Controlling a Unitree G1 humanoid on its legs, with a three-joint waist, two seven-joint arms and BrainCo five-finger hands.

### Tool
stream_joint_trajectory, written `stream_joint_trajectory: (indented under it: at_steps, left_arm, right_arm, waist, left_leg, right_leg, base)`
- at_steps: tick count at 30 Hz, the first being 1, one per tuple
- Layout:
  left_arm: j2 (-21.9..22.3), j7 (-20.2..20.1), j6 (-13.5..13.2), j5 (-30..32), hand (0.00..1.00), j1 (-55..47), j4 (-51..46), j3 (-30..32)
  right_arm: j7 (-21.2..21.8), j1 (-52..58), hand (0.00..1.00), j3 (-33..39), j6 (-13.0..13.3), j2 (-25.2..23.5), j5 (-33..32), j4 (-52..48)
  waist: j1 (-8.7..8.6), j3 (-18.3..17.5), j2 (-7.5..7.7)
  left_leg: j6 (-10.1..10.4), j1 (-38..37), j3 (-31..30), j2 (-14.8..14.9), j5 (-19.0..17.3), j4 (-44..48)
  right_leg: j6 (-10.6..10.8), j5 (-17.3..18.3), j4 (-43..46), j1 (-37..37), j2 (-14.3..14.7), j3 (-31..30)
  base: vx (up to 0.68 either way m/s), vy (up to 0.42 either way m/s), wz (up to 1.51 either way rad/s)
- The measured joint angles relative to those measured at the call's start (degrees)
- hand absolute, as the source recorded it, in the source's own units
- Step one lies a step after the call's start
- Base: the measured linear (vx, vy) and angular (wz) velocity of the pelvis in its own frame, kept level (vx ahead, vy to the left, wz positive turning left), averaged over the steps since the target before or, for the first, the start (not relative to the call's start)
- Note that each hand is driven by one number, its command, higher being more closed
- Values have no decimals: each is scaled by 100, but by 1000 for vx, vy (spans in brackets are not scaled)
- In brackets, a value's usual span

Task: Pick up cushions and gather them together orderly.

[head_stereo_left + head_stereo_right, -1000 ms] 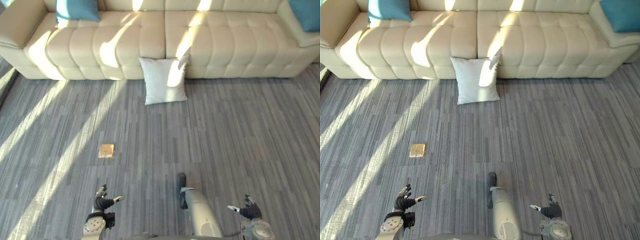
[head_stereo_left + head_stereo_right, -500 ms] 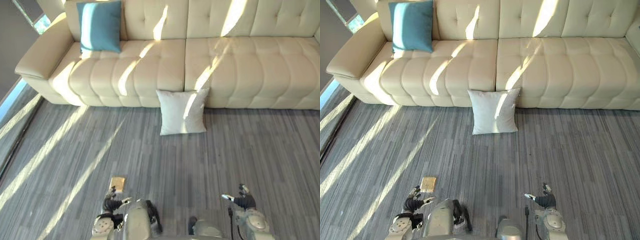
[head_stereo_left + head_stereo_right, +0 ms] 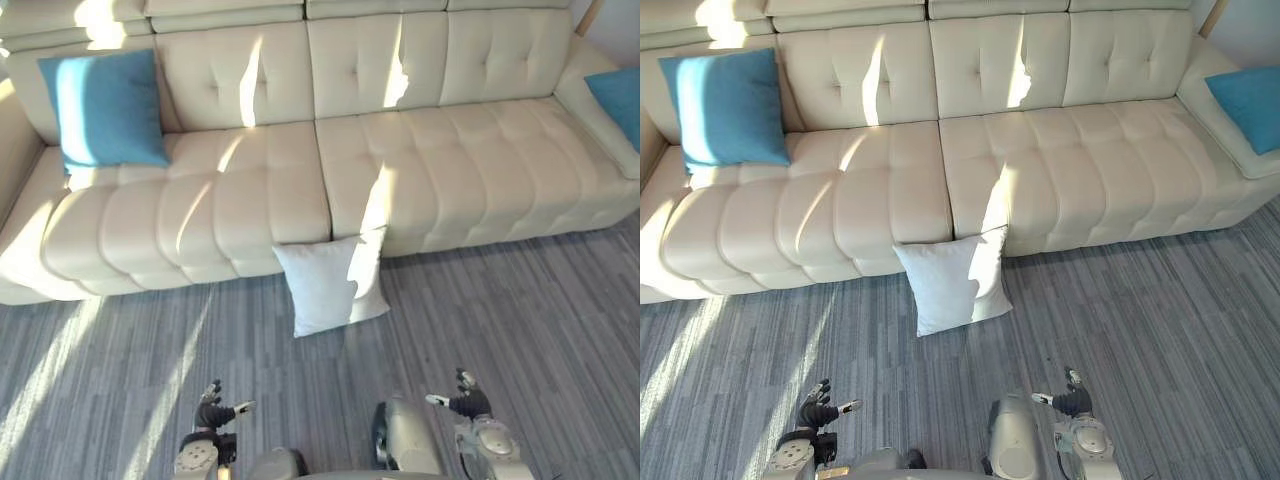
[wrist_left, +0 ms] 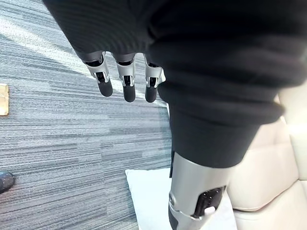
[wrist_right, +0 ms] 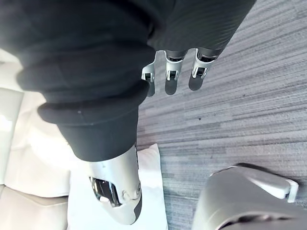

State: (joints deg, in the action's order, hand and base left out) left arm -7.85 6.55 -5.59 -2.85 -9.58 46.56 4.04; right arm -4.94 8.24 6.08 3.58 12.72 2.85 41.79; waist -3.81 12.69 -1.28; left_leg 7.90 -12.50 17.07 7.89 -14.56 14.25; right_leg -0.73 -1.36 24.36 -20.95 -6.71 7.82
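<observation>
A white cushion point(image 3: 328, 285) stands on the grey floor, leaning against the front of the cream sofa point(image 3: 430, 150) near its middle. A blue cushion point(image 3: 103, 108) leans on the sofa's backrest at the left end. Another blue cushion point(image 3: 618, 100) lies at the right end. My left hand point(image 3: 212, 413) and right hand point(image 3: 468, 404) hang low over the floor, short of the white cushion, both open and holding nothing. The left wrist view shows straight fingers point(image 4: 125, 84) with the white cushion point(image 4: 148, 196) beyond them; the right wrist view shows relaxed fingers point(image 5: 172, 76) and the same cushion point(image 5: 153, 191).
Grey striped carpet point(image 3: 520, 320) runs in front of the sofa, with sunlit bands on the left. A small brass floor plate point(image 4: 3, 99) lies in the carpet by my left side.
The camera has moved closer to the sofa and turned, so the whole picture shifted. The cushions lie as before. Both hands stay low and open.
</observation>
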Motion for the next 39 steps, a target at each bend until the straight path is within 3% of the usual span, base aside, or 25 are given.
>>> stream_joint_trajectory:
  at_steps: [1,2,3,5,7,8,11,12,13,14,17,21,24,28,31,32,34,39]
  left_arm:
    - [73,10,-2,0,0,-6,17,6]
    - [94,6,-1,1,0,5,21,5]
    - [132,2,2,4,0,34,25,6]
    - [212,0,1,4,0,45,26,6]
    - [347,-6,1,3,0,31,22,6]
    - [434,-8,0,2,0,56,12,5]
    - [477,-12,2,2,0,52,8,7]
    - [481,-7,5,-5,0,35,3,6]
    - [495,-13,0,-1,0,-13,0,-5]
    - [463,-11,6,0,0,-9,19,8]
    - [381,-8,-2,3,0,51,15,0]
    - [140,18,-14,0,0,491,-6,-189]
    - [-56,205,-77,-93,0,847,-229,-220]
    - [-286,475,-195,-411,0,1393,-461,-219]
    - [-413,664,-257,-744,0,1985,-563,-95]
    - [-428,800,-259,-1002,0,2444,-549,112]
    - [-460,875,-260,-1127,0,2785,-554,209]
    - [-738,954,-263,-1421,0,3880,-679,576]
  right_arm:
    - [6,-36,0,31,1,51,4,-16]
    - [9,-48,0,52,-3,55,5,-13]
    - [12,-29,0,75,-19,53,5,0]
    - [4,89,0,74,-27,37,-2,-48]
    - [-21,209,0,138,-16,-48,-9,-168]
    - [-37,228,0,241,-5,-62,-10,-284]
    - [-40,107,0,256,-9,-92,-13,-284]
    - [-39,55,0,251,-7,-118,-12,-284]
    - [-37,49,0,253,-4,-88,-4,-290]
    - [-42,-3,0,258,-18,-98,-3,-246]
    - [-47,-62,0,232,-2,-104,10,-295]
    - [-190,-441,0,-40,4,-55,230,-293]
    - [-311,-997,0,-211,36,-1,312,-455]
    - [-617,-1322,0,-263,127,94,393,-920]
    - [-873,-1915,0,-264,114,217,329,-944]
    - [-1014,-2366,0,-261,99,310,201,-941]
    - [-1076,-2708,0,-259,92,389,119,-940]
    - [-1294,-4176,0,-224,73,663,-260,-936]
  waist:
    - [-26,-17,-81]
    - [-43,-22,-105]
    - [-55,-20,-123]
    - [-26,42,-70]
    - [50,63,-70]
    - [79,63,-68]
    - [176,61,-80]
    - [183,47,-115]
    - [187,35,-260]
    - [200,55,-350]
    - [142,97,-155]
    - [156,324,-28]
    - [175,732,-39]
    - [314,1039,25]
    - [333,1275,29]
    - [345,1407,25]
    - [364,1573,30]
    - [458,1829,19]
  left_leg:
    - [119,31,-17,38,146,138]
    - [249,137,-70,90,221,355]
    - [458,456,-268,235,443,1113]
    - [447,961,-462,543,871,2534]
    - [68,1436,-331,747,540,3477]
    - [-107,1711,-158,707,435,3362]
    - [-170,2124,39,462,397,2261]
    - [-149,2128,-36,232,450,1271]
    - [-88,2001,-182,87,849,204]
    - [-581,1916,-202,71,1074,32]
    - [-613,1788,-154,-207,1045,-237]
    - [-776,2346,-134,-415,938,114]
    - [-840,2914,-245,-332,760,799]
    - [-858,3914,-327,-189,354,1772]
    - [-904,5111,-471,-10,24,2783]
    - [-954,5905,-593,34,-76,3377]
    - [-983,6352,-591,99,-96,3706]
    - [-1029,8352,-635,374,-117,4786]
  right_leg:
    - [-2,337,128,-39,31,-16]
    - [-16,447,165,-40,48,-21]
    - [-38,604,145,82,93,7]
    - [-53,701,-235,674,206,54]
    - [-163,745,-725,1353,294,136]
    - [-167,750,-911,1557,293,126]
    - [-166,757,-1022,1620,301,-29]
    - [-73,737,-1010,1628,311,-93]
    - [3,782,-987,1639,428,-185]
    - [100,885,-901,1626,498,-288]
    - [285,1030,-817,1547,248,-376]
    - [441,1300,-172,922,2,-439]
    - [391,1388,254,541,-53,-326]
    - [350,1852,1259,-373,-161,-250]
    - [259,2232,2221,-1436,-219,-117]
    - [227,2402,2864,-2181,-263,-116]
    - [191,2474,3228,-2620,-297,-120]
    - [96,2590,4437,-4648,-307,-163]
  base:
    - [339,-145,-22]
    - [402,-220,-8]
    - [293,-176,0]
    - [369,-210,3]
    - [296,-128,-4]
    - [201,-49,-10]
    - [196,31,-27]
    - [253,96,-46]
    - [302,163,-59]
    - [271,162,-52]
    - [179,104,-10]
    - [121,90,12]
    - [-22,19,22]
    - [-92,-1,26]
    - [-216,-32,28]
    - [-225,-34,21]
    - [-168,-28,14]
    - [-156,-52,0]
